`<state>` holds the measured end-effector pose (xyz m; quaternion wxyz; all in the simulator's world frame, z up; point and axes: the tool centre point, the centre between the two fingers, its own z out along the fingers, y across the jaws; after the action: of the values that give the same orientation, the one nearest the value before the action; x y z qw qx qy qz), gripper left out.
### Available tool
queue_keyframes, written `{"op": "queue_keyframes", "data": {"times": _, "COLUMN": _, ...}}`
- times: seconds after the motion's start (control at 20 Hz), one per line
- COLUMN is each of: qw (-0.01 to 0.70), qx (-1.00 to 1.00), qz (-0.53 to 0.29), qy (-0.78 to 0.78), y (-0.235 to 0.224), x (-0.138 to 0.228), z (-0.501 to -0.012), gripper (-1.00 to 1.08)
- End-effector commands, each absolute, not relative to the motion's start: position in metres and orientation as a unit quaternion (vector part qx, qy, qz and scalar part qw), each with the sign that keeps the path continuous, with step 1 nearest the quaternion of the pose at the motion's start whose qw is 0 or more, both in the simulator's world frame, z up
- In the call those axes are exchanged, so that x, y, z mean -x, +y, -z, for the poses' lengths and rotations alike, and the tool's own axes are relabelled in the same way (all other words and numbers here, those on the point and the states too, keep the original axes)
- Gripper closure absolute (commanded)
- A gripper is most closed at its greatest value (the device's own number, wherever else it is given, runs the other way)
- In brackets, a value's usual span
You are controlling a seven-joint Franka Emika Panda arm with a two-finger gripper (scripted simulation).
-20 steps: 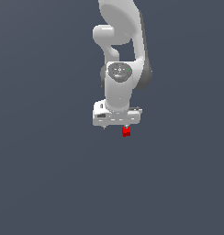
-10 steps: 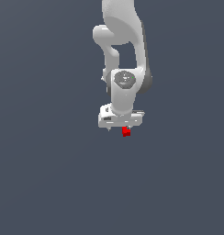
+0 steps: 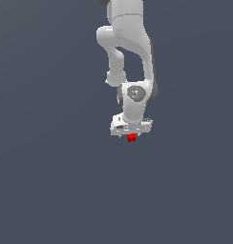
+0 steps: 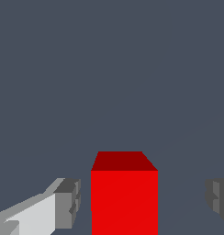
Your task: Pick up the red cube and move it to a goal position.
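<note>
The red cube [image 3: 132,137] is a tiny bright red block directly under the white gripper [image 3: 131,133] in the exterior view. In the wrist view the red cube [image 4: 124,193] sits between the two grey fingertips [image 4: 68,202]. One fingertip is close beside the cube and the other [image 4: 218,197] stands well clear of it. Neither pad touches the cube that I can see. The gripper [image 4: 142,200] is open around the cube. The cube's lower part is cut off by the frame edge in the wrist view.
The white arm [image 3: 130,47] rises from the gripper toward the top of the exterior view. A plain dark grey surface [image 3: 51,181] fills everything else in both views.
The gripper has come down a little and shifted slightly toward the exterior view's right, over the cube. The arm's wrist has dropped with it. The cube has not moved.
</note>
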<state>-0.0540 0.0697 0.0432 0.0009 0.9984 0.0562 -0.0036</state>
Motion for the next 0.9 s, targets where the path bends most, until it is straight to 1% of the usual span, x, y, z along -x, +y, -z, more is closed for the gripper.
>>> {"op": "queue_keyframes", "data": {"times": 0.0, "qw": 0.000, "qx": -0.998, "qz": 0.002, "qy": 0.058, "y": 0.075, "x": 0.058, "z": -0.033, "gripper": -0.92}}
{"op": "queue_keyframes", "data": {"times": 0.35, "qw": 0.000, "qx": -0.998, "qz": 0.000, "qy": 0.060, "y": 0.081, "x": 0.061, "z": -0.020, "gripper": -0.92}}
{"op": "queue_keyframes", "data": {"times": 0.4, "qw": 0.000, "qx": -0.998, "qz": 0.000, "qy": 0.060, "y": 0.081, "x": 0.061, "z": -0.020, "gripper": 1.08}}
{"op": "queue_keyframes", "data": {"times": 0.85, "qw": 0.000, "qx": -0.998, "qz": 0.000, "qy": 0.060, "y": 0.081, "x": 0.061, "z": -0.020, "gripper": 1.08}}
